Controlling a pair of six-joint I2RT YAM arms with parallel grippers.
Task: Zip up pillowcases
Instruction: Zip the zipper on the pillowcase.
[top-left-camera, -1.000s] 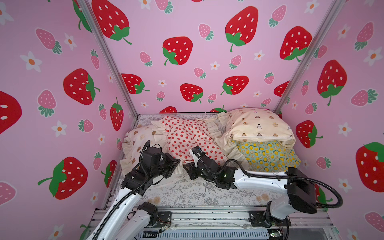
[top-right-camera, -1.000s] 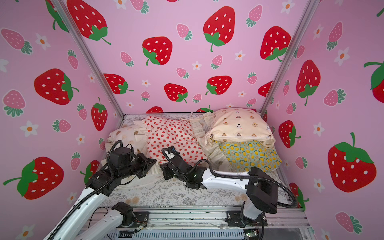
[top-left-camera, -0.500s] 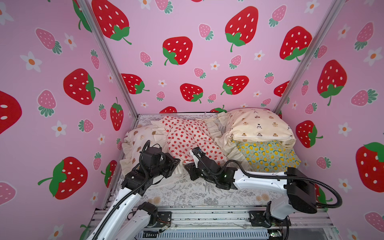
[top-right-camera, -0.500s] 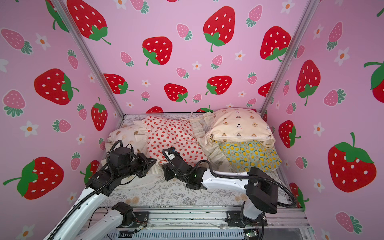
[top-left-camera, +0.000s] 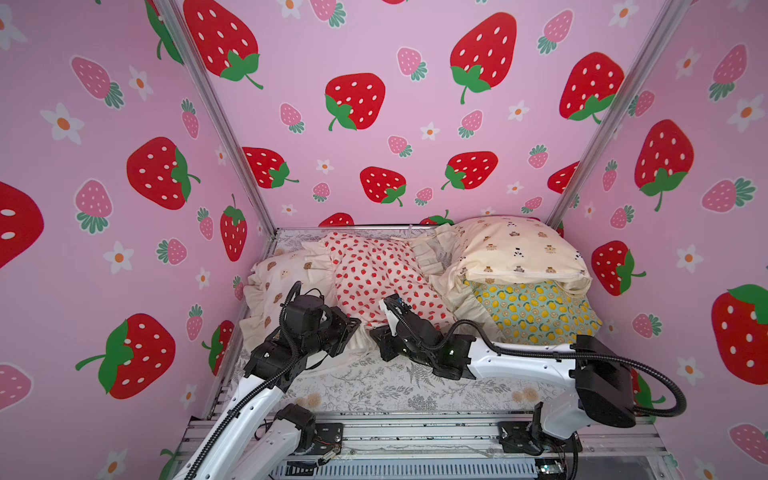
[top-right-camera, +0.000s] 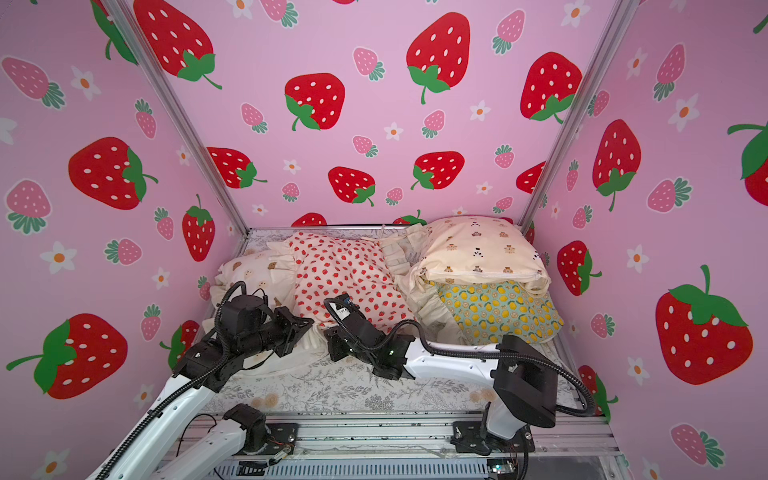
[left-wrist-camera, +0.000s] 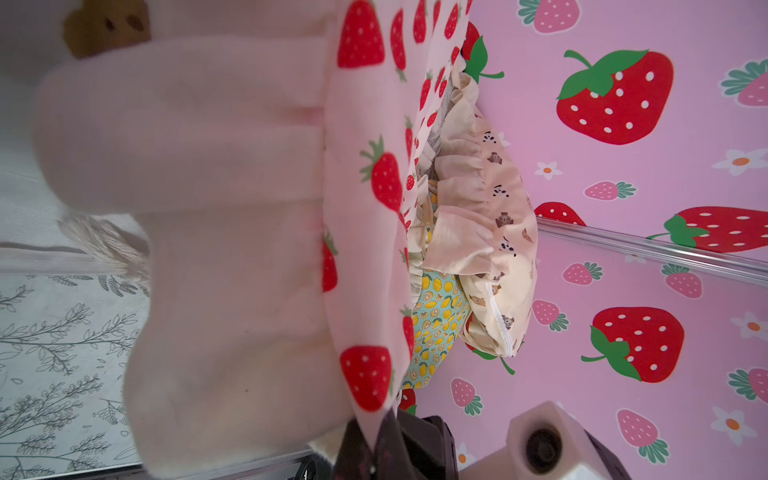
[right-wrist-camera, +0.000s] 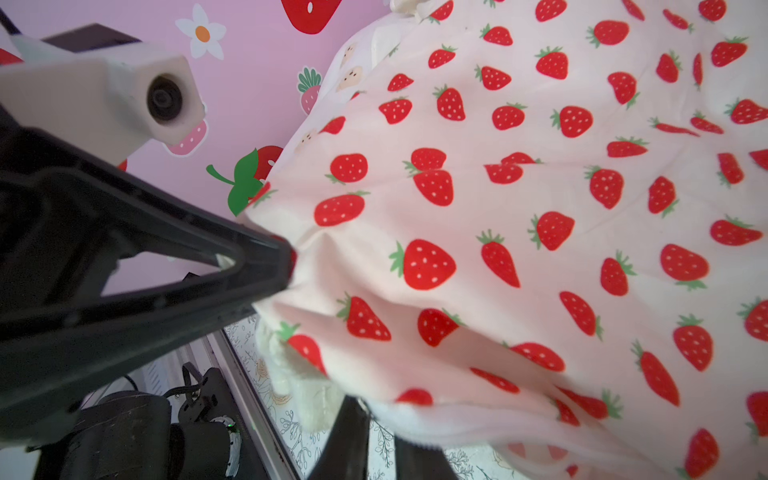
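Strawberry case (top-left-camera: 374, 274) mid, slanted, near corner bunched up. Bear-face case (top-left-camera: 270, 282) at its left, touching. Panda case (top-left-camera: 515, 249) stacked on lemon case (top-left-camera: 536, 311), right side, zip edge frontward.

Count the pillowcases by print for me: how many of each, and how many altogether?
strawberry case: 1
lemon case: 1
small-bear case: 1
bear-face case: 1
Total: 4
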